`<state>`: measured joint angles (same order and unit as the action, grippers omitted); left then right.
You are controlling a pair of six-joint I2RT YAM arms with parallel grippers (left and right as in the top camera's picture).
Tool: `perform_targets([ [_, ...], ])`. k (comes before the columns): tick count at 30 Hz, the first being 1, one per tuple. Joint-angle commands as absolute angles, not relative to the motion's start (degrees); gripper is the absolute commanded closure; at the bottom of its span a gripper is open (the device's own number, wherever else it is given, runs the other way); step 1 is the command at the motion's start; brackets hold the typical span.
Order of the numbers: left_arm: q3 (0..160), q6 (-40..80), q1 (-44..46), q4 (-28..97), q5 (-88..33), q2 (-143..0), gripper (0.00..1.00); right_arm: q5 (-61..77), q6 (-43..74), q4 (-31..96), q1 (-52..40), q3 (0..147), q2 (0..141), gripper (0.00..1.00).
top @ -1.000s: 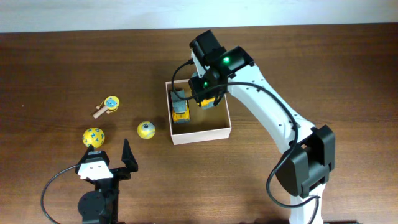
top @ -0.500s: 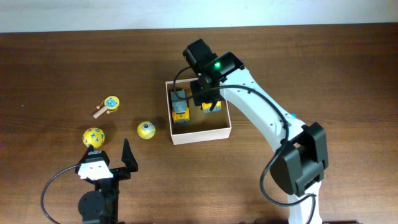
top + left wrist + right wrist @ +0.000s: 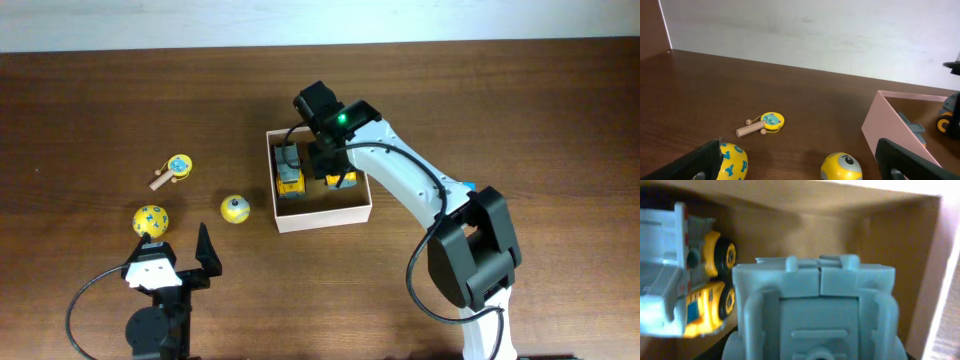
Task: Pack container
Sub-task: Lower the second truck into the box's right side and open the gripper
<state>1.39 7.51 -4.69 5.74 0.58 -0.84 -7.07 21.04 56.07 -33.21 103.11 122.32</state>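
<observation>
The container (image 3: 325, 217) is a shallow square box with whitish walls, standing mid-table; the left wrist view catches its back left corner (image 3: 890, 120). A yellow and grey toy truck (image 3: 289, 172) lies in its left half. My right gripper (image 3: 331, 162) is down inside the box, shut on a second yellow and grey truck (image 3: 341, 181). That truck's grey body (image 3: 815, 310) fills the right wrist view and hides the fingers, with the first truck (image 3: 700, 285) to its left. My left gripper (image 3: 172, 250) rests open at the front left, holding nothing.
Left of the box lie a small yellow ball with an eye (image 3: 234, 209), a yellow ball with blue letters (image 3: 151, 220) and a little wooden drum toy (image 3: 175, 168). The left wrist view shows all three: eye ball (image 3: 841, 167), letter ball (image 3: 732, 162), drum toy (image 3: 765, 122).
My right gripper has carried the second truck down and toward the front, deeper into the box beside the first truck. The left arm has not moved.
</observation>
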Motion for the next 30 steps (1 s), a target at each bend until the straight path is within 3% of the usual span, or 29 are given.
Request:
perform_targets([
  [1,0.99,6.59,-5.04,5.56,-0.21,-0.36,0.01,-9.28,21.74,53.15,-33.63,100.53,122.65,0.5],
  [13,0.99,6.59,-5.04,5.56,-0.23,-1.02,0.01,-11.9,21.69,49.67,-33.63,99.15,122.65,0.49],
  [17,0.99,6.59,-5.04,5.56,-0.23,-1.02,0.01,-11.9,21.69,49.65,-33.63,99.15,122.65,0.43],
  [26,0.99,6.59,-5.04,5.56,-0.23,-1.06,0.01,-11.9,21.5,49.65,-33.63,99.15,122.65,0.41],
  [30,0.99,6.59,-5.04,5.56,-0.23,-1.06,0.01,-11.9,21.5,49.65,-33.63,99.15,122.65,0.35],
])
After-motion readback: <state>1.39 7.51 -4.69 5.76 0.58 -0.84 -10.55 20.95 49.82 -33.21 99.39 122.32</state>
